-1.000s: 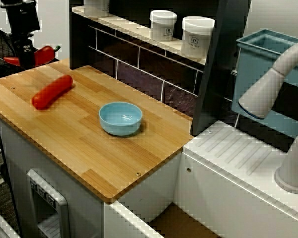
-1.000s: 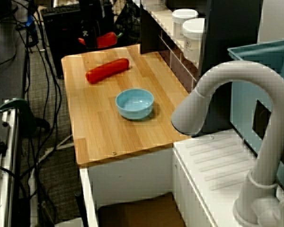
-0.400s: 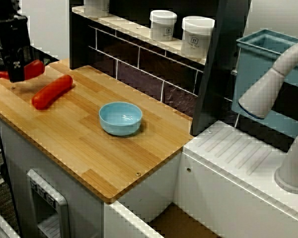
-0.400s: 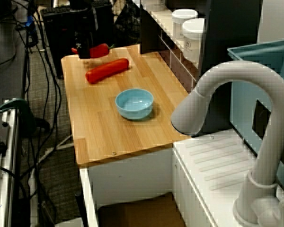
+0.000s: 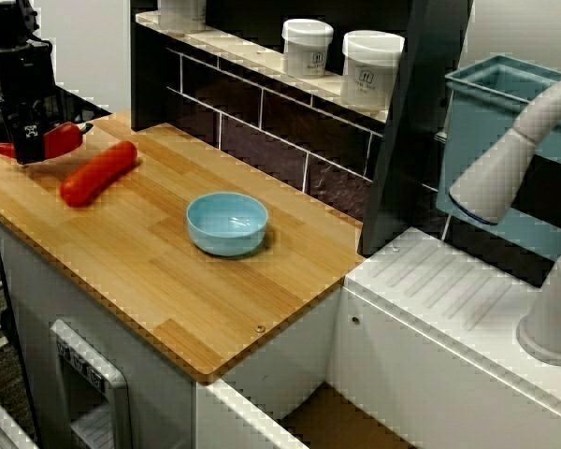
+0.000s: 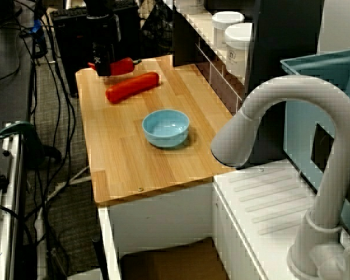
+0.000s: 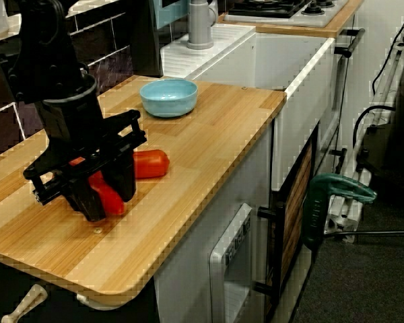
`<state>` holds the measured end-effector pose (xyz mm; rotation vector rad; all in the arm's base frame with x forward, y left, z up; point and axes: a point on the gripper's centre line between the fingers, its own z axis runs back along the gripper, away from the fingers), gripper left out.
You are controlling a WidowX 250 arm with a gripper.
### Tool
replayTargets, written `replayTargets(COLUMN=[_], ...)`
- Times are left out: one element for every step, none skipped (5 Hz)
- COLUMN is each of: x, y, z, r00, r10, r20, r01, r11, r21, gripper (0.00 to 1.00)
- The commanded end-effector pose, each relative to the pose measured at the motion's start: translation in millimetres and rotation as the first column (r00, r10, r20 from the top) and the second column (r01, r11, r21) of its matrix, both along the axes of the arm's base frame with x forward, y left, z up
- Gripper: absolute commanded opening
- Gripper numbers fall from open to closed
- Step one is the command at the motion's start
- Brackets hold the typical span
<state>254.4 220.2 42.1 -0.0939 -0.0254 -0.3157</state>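
View across the surface: my end effector [image 5: 30, 150] hangs at the far left corner of the surface [image 5: 168, 281], fingers pressed onto a red pepper [image 5: 64, 138]. The pepper lies crosswise in the grip, its stem end poking right and its tip poking left. A sausage [image 5: 98, 173] lies just beside it on the wood, apart from it. The blue bowl [image 5: 227, 223] sits well apart toward the middle. Two white jars [image 5: 308, 47] stand on the shelf behind.

View from over the faucet [image 6: 268, 116]: the end effector [image 6: 102, 67] is at the back corner of the surface [image 6: 128, 163], and the pepper [image 6: 123, 64] is low over the wood. The sausage [image 6: 132, 86] is near, with a thin gap showing. The bowl [image 6: 166, 127] is empty.

View from the arm's end of the surface: the end effector [image 7: 99, 205] is tilted, pinching the pepper [image 7: 109, 194] about mid-body. The pepper's lower end is very close to the surface [image 7: 188, 155]; I cannot tell whether it touches. The sausage [image 7: 150, 163] lies just behind my fingers, and the bowl [image 7: 168, 97] is beyond it.

Judgement: the pepper is smooth and tapered, so a mid-body pinch suits it, with a firm but not crushing squeeze. The finger nearest the sausage has little clearance, so any sideways move risks nudging it and rolling it off line. Straight vertical motion looks safest here.
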Motion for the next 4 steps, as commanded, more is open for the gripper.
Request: replayTargets(x=[-7.5, -5.4, -2.8, 0.8], y=[10.7, 11.9, 12.7, 4.3], z=[10.4, 13.9, 19.9, 34.8], r00=[1.0, 1.0, 1.0, 0.999], r10=[0.005, 0.005, 0.009, 0.012], r20=[0.017, 0.016, 0.012, 0.031], r01=[-0.005, -0.006, -0.009, -0.011], r11=[1.0, 1.0, 1.0, 0.999], r21=[0.013, 0.012, -0.014, -0.044], gripper=[1.0, 1.0, 1.0, 1.0])
